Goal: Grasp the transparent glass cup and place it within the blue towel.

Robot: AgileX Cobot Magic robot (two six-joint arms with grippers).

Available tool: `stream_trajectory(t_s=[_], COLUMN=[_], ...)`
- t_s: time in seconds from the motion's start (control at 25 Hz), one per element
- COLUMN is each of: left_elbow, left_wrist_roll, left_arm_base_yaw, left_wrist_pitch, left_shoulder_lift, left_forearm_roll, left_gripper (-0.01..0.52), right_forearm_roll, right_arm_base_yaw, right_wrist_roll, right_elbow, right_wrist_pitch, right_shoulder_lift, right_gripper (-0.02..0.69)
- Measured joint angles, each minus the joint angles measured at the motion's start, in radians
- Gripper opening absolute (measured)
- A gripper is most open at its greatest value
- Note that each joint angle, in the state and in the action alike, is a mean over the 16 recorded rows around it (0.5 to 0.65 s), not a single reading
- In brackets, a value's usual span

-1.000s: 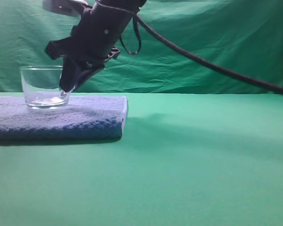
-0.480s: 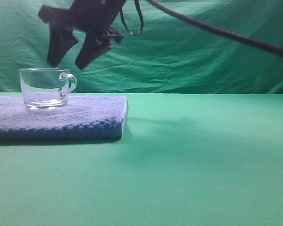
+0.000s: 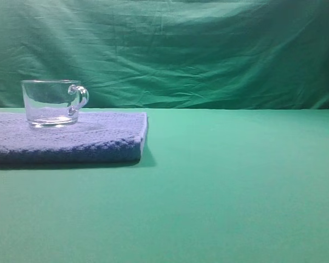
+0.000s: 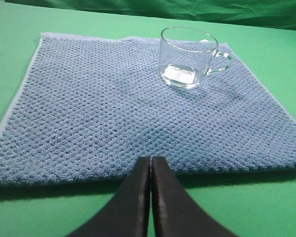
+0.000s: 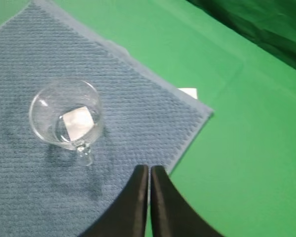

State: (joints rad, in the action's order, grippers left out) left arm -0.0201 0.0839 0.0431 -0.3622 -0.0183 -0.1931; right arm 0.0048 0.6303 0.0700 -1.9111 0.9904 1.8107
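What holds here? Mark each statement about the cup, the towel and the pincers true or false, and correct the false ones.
1. The glass cup stands upright on the blue towel. True.
2. The right pincer grips the cup's handle. False: it is shut on nothing, apart from the cup.
3. The left pincer is shut. True.
4. The cup lies tipped on the green cloth. False: it is on the towel.
5. An arm shows in the exterior high view. False: none does.

The blue towel (image 3: 66, 139) runs off the left edge.
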Motion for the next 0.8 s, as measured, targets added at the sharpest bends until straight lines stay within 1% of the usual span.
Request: stream_trajectory(t_s=[0.12, 0.24, 0.64, 0.8], left_elbow=[0.0, 0.0, 0.0, 0.0], left_wrist_roll=[0.0, 0.0, 0.0, 0.0], left_arm_base_yaw=[0.0, 0.0, 0.0, 0.0], left_wrist_pitch=[0.0, 0.0, 0.0, 0.0], left_shoulder_lift=[0.0, 0.0, 0.0, 0.0], left_forearm_roll=[0.0, 0.0, 0.0, 0.0], left_gripper=[0.0, 0.0, 0.0, 0.0], right_forearm_roll=[-0.012, -0.004, 0.05, 0.075], right_arm_base_yaw=[-0.009, -0.013, -0.013, -0.013], right_wrist_roll=[-0.019, -0.022, -0.023, -0.023], right_elbow=[0.1, 0.235, 0.792, 0.984], right_wrist_pitch=[-0.011, -0.061, -0.346, -0.433], right_shoulder_lift=[-0.105, -0.219, -0.631, -0.793], right_gripper=[0.0, 0.0, 0.0, 0.0])
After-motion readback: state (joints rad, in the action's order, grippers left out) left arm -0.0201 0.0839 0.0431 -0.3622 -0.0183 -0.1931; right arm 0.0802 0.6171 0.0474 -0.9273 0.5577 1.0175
